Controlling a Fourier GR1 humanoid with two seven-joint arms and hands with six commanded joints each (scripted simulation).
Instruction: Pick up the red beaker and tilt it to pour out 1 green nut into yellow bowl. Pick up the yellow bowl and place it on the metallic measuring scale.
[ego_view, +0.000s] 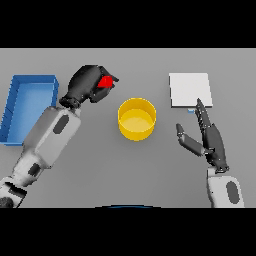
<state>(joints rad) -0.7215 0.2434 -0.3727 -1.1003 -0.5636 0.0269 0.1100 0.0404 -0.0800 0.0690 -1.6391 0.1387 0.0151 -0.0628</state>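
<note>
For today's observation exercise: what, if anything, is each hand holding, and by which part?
The left hand has its fingers curled round the body of the red beaker. The right hand is open, holding nothing.

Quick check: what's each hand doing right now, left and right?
Left hand: closed around the red beaker, up left of the yellow bowl.
Right hand: open, fingers straight, holding nothing, just below the scale.
</note>
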